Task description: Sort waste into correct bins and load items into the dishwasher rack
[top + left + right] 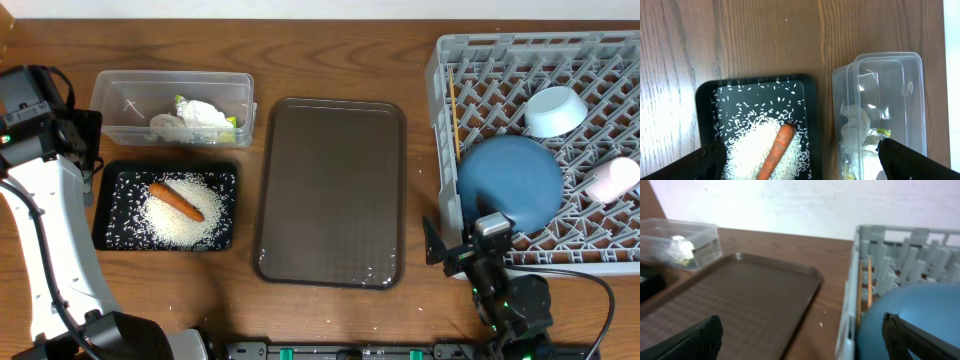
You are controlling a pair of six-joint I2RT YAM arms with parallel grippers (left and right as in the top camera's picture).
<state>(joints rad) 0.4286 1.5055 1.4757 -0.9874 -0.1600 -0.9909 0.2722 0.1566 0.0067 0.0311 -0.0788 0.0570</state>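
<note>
An orange carrot (177, 200) lies on a heap of white rice (188, 222) in the black tray (110, 215). Behind it, the clear tub (120, 100) holds the crumpled wrapper (203, 115) and a yellow-green packet (231, 123). The grey rack (600, 60) at the right carries the dark-blue bowl (510, 180), the small white bowl (555, 110), the white cup (612, 180) and the chopsticks (455, 115). My left gripper (800, 165) hangs open above the black tray and tub, holding nothing. My right gripper (802, 335) is open and empty at the rack's front left corner, beside the dark-blue bowl (920, 315).
A large brown serving tray (330, 190) lies between the bins and the rack. A few loose rice grains (180, 298) dot the table between the brown tray and the rack. The right arm's base sits at the table's front edge.
</note>
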